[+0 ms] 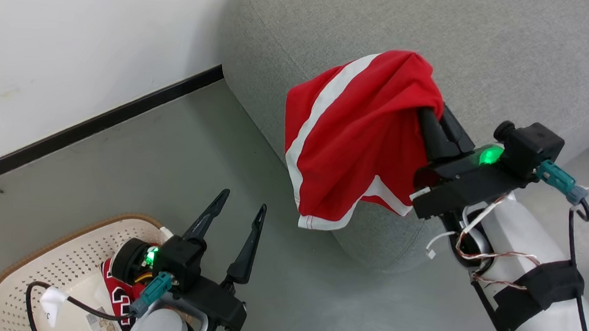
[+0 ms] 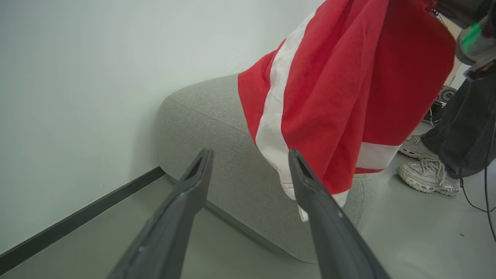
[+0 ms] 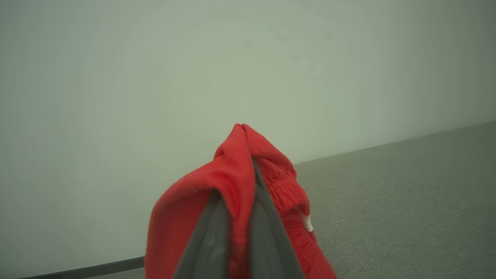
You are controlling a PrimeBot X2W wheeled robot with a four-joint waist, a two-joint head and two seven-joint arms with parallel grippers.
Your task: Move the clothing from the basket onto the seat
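right gripper (image 1: 435, 125) pinches tight on one pair of red shorts (image 1: 362, 139), which hang at the rounded corner edge of the one grey seat (image 1: 486, 44); left gripper (image 1: 245, 199) is spread wide, empty, above the one basket (image 1: 63, 269), where a second red garment (image 1: 118, 288) lies; bare floor (image 1: 172, 153) lies between

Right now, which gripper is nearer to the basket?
Left. The left gripper is open at the edge of the basket, fingers pointing away from it. The right gripper is far off at the sofa, shut on the red shorts.
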